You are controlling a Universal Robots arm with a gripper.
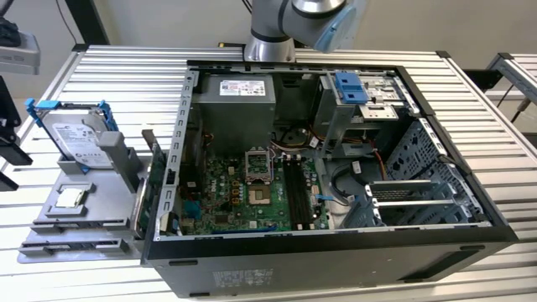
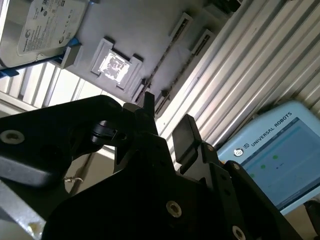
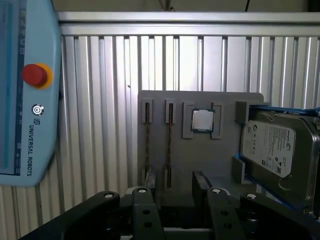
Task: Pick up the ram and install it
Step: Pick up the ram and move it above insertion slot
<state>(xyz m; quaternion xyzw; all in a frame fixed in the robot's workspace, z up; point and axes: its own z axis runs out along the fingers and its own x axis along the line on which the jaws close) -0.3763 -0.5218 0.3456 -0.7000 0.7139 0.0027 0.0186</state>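
Gripper (image 3: pixel 175 182) fingers are spread, nothing between them, hanging over the grey holder (image 1: pixel 100 214) low at the exterior view's left, beside the open case (image 1: pixel 336 267). As I judge it, the risk is a slightly off descent. A finger could land on a slot wall or close on the wrong stick, and a shallow pinch on so thin an edge could let it tilt or slip. Ram (image 3: pixel 169 145) stands on edge in a holder slot, just ahead of the fingertips and apart from them. A second stick (image 3: pixel 146 145) stands just beside it.
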